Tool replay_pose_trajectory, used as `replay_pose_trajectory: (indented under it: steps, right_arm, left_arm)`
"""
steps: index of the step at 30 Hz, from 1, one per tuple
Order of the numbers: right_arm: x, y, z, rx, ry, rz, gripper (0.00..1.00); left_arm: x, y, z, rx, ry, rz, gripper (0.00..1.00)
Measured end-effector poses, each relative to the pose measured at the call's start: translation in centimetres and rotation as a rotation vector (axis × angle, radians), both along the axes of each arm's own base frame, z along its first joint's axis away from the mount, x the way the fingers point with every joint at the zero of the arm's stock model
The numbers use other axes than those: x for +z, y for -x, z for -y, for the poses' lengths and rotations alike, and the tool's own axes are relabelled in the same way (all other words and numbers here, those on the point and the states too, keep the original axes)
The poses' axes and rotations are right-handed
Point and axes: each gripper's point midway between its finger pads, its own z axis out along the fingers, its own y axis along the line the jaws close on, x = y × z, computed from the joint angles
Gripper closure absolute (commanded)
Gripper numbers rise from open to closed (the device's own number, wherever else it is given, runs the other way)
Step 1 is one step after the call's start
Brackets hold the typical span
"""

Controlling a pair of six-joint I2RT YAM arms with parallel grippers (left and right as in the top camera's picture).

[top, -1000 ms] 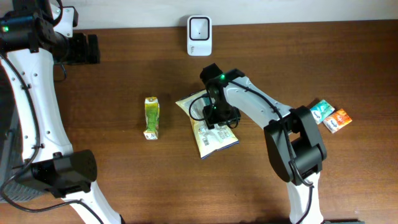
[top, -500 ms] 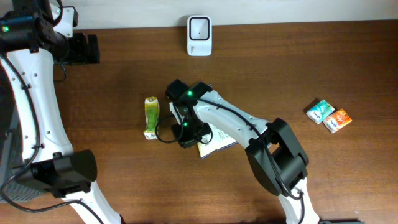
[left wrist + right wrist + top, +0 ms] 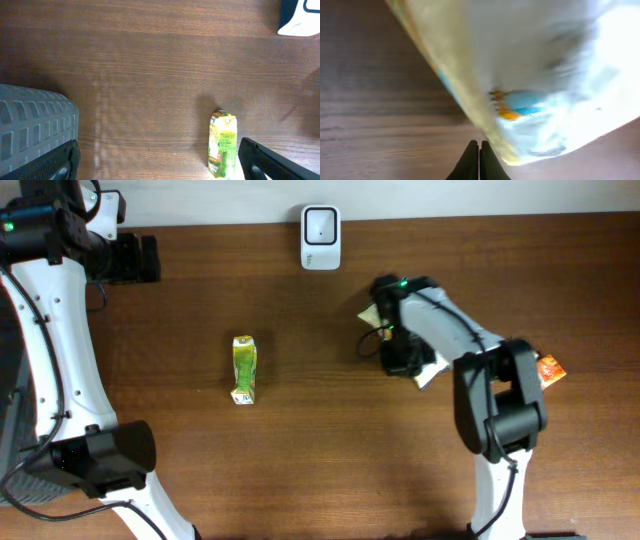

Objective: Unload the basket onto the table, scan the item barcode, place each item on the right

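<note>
The item in hand is a pale snack packet, of which only corners show from under the right arm in the overhead view. My right gripper is shut, its black fingertips pressed together at the packet's edge. In the right wrist view the packet fills the upper right of the frame, blurred and close, just right of the gripper. The white barcode scanner stands at the table's back edge, apart from the packet. My left gripper is wide open high over the table, holding nothing.
A green juice carton lies left of centre, seen near the left gripper's right finger as the carton. A small orange box lies right of the right arm. The scanner's corner shows at top right of the left wrist view.
The right gripper shut, swung left over the packet, then moved right and toward the back with the packet travelling along. The left arm has stayed still.
</note>
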Motion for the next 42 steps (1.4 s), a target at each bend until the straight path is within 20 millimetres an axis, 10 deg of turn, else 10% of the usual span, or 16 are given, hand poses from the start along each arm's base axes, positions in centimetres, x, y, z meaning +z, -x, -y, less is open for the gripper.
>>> replay_pose_trajectory:
  steps: [3, 7, 9, 13, 18, 22, 28, 33, 36, 42]
  right_arm:
    - [3.7, -2.1, -0.8, 0.018, -0.118, 0.095, 0.94]
    - [12.4, -7.2, -1.8, -0.006, -0.235, 0.425, 0.25]
    - [13.3, -10.6, 0.0, -0.099, -0.225, 0.557, 0.24]
    - [8.0, -15.4, 4.1, -0.255, -0.197, 0.608, 0.51]
    - [2.5, -16.5, 2.9, -0.254, -0.226, 0.565, 0.55]
    - [2.3, -15.0, -2.6, -0.075, -0.426, 0.479, 0.55]
    - [2.1, -4.4, -11.0, 0.231, -0.622, 0.104, 0.54]
    - [8.4, -3.8, -7.5, 0.099, -0.591, 0.136, 0.4]
    - [13.7, -2.8, -1.9, -0.075, -0.535, 0.188, 0.05]
    - [7.3, -0.3, -0.7, -0.19, -0.618, 0.066, 0.01]
  left_arm:
    - [0.0, 0.0, 0.0, 0.0, 0.0, 0.0, 0.01]
    - [0.0, 0.0, 0.0, 0.0, 0.0, 0.0, 0.01]
    - [0.0, 0.0, 0.0, 0.0, 0.0, 0.0, 0.01]
    - [0.0, 0.0, 0.0, 0.0, 0.0, 0.0, 0.01]
    - [0.0, 0.0, 0.0, 0.0, 0.0, 0.0, 0.01]
    - [0.0, 0.0, 0.0, 0.0, 0.0, 0.0, 0.01]
    - [0.0, 0.0, 0.0, 0.0, 0.0, 0.0, 0.01]
    - [0.0, 0.0, 0.0, 0.0, 0.0, 0.0, 0.01]
    - [0.0, 0.0, 0.0, 0.0, 0.0, 0.0, 0.01]
    - [0.0, 0.0, 0.0, 0.0, 0.0, 0.0, 0.01]
